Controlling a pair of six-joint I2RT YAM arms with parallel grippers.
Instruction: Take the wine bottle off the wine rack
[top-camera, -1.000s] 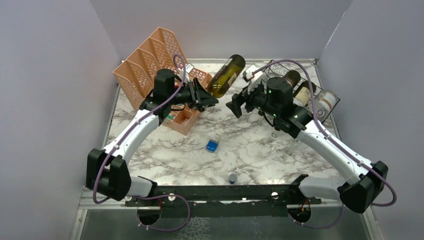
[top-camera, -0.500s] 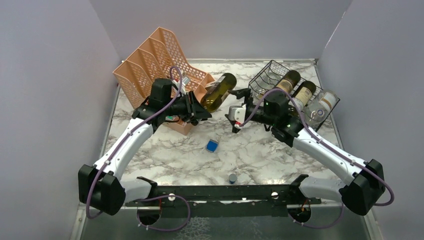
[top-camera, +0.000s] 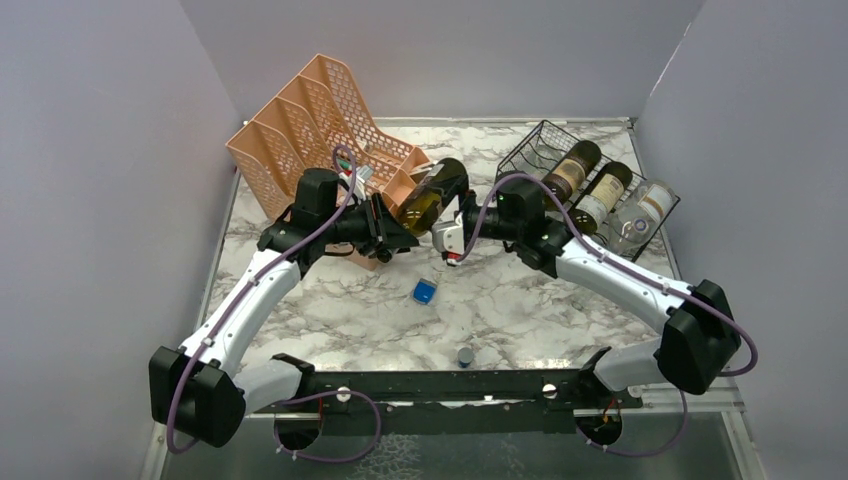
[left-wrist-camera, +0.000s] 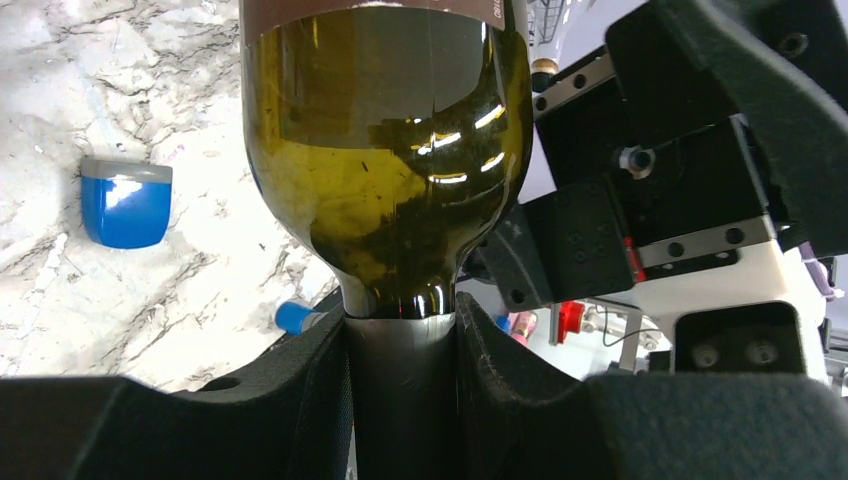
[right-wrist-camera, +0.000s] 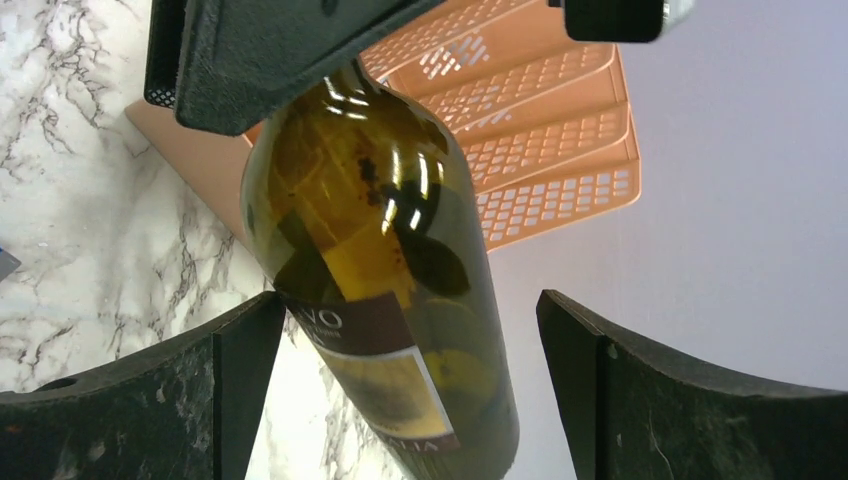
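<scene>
Wine bottle (top-camera: 432, 192) is off the wine rack (top-camera: 522, 158), held in the air between the peach file organizer (top-camera: 310, 110) and the rack. Its base points to 1 o'clock and its neck to 7.

Left fingers (left-wrist-camera: 310, 400) pinch the neck on its dark foil sleeve. Right fingers (right-wrist-camera: 230, 380) are spread either side of the body; can't tell if they touch.

The glass is olive green, glossy, round-shouldered. The label has a brown band with white "VO" legible over a cream panel; the rest is cut off.

The rack is black wire at 2 o'clock on the bench (top-camera: 520, 300), with three bottles (top-camera: 605, 190) in its cradles. The bench is white marble pattern with grey veins. The organizer is perforated plastic, at 11 o'clock. A small blue block (top-camera: 424, 292) sits mid-bench.
</scene>
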